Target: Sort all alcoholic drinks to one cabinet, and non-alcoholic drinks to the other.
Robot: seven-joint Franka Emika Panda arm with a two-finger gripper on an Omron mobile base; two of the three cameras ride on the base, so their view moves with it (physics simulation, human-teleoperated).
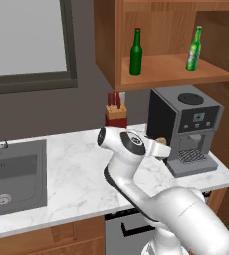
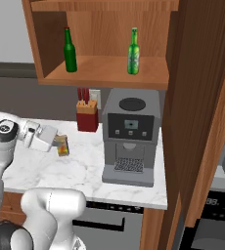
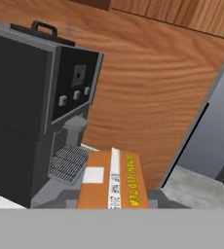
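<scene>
Two green glass beer bottles stand upright on the shelf floor of the open wide wooden cabinet (image 1: 166, 69) (image 2: 104, 73). The darker bottle (image 1: 136, 52) (image 2: 70, 50) is on the left, the bright green one with a pale label (image 1: 194, 49) (image 2: 133, 52) on the right. My gripper (image 1: 161, 143) (image 2: 60, 144) hovers over the marble counter, left of the coffee machine, shut on a small orange drink pack (image 2: 62, 145) (image 3: 111, 182) with a white stripe and yellow lettering. It points toward the tall dark wooden door (image 2: 197, 107) (image 3: 148, 97) of the other cabinet, whose inside is hidden.
A black and grey coffee machine (image 1: 186, 129) (image 2: 131, 136) (image 3: 31, 107) stands on the counter under the wide cabinet. A red knife block (image 1: 116, 113) (image 2: 87, 116) sits by the wall behind my hand. A sink (image 1: 12, 174) lies at the far left. The counter ends just right of the machine.
</scene>
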